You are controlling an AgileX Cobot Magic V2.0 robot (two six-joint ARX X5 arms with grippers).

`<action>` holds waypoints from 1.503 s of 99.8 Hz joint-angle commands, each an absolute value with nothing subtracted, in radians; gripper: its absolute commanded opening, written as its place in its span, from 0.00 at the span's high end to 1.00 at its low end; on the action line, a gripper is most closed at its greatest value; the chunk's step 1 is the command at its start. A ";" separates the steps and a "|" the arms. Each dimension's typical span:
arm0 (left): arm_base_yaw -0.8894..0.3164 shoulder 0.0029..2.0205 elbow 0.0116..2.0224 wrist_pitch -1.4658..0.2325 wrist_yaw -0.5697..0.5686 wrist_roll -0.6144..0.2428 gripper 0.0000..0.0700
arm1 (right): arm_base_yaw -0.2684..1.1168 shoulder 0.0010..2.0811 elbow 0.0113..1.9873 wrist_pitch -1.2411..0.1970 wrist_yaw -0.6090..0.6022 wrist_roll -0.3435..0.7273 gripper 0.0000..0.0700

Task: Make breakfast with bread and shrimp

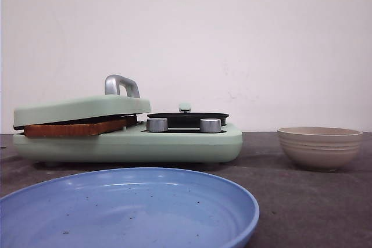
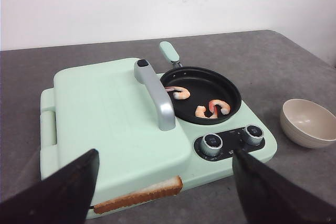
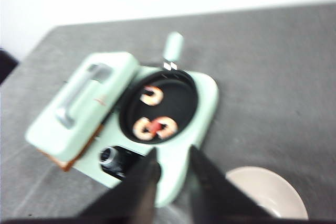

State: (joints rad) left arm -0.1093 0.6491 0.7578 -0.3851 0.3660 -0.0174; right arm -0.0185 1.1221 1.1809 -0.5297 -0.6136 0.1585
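Grey surface [image 2: 294, 56] under a plain white wall carries everything.

Left tool [image 2: 163, 192] hovers above the near edge of the cooker [image 2: 113, 119] with its 2 dark fingers [image 2: 63, 192] spread wide and nothing between them. Just ahead of it, a strip of bread [image 2: 139, 198] with a brown crust pokes out from under the cooker's mint-green lid [image 2: 100, 108]; the front view shows the same slice pinched between lid and base, with the lid resting slightly raised on it. Past the bread, a silver handle [image 2: 155, 95] runs across the lid. Off to 1 side of this tool sit 2 silver knobs [image 2: 212, 142], and beyond them a round black pan [image 2: 202, 94] holding 3 pink shrimp [image 2: 212, 107]. A short green pan handle [image 2: 169, 52] sticks out on the far side. Farther out, a beige bowl [image 2: 310, 124] stands on the surface apart from the cooker.

Right tool [image 3: 170, 174] hangs high over the cooker's knob end, its view blurred; the fingers [image 3: 142, 182] stand close together, a narrow gap between them, gripping nothing. The pan lies just beyond its tips, the bowl beside them.

In the front view, a blue plate [image 1: 174, 196] lies nearest the camera, in front of the cooker.
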 commanded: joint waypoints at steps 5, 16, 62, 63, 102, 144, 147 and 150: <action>-0.112 0.655 0.769 -0.376 0.366 -0.020 0.48 | 0.006 1.071 1.193 -0.518 -0.598 0.168 1.00; -0.112 0.654 0.769 -0.379 0.366 -0.020 1.00 | 0.032 1.017 1.193 -0.526 -0.571 0.164 1.00; -0.112 0.642 0.768 -0.383 0.368 -0.084 0.99 | 0.204 0.835 1.063 -0.521 -0.435 0.045 1.00; -0.112 0.640 0.767 -0.382 0.369 -0.087 0.99 | 0.208 0.829 1.051 -0.514 -0.434 0.045 1.00; -0.112 0.369 0.538 -0.239 0.388 -0.247 0.99 | 0.383 0.535 0.449 -0.081 -0.301 0.219 1.00; -0.112 0.138 0.418 -0.427 0.281 -0.279 0.99 | 0.450 0.440 0.269 -0.091 -0.263 0.229 1.00; -0.112 0.133 0.418 -0.434 0.281 -0.282 0.99 | 0.450 0.440 0.269 -0.091 -0.267 0.230 1.00; -0.112 0.130 0.418 -0.437 0.281 -0.294 0.98 | 0.450 0.440 0.269 -0.091 -0.270 0.237 1.00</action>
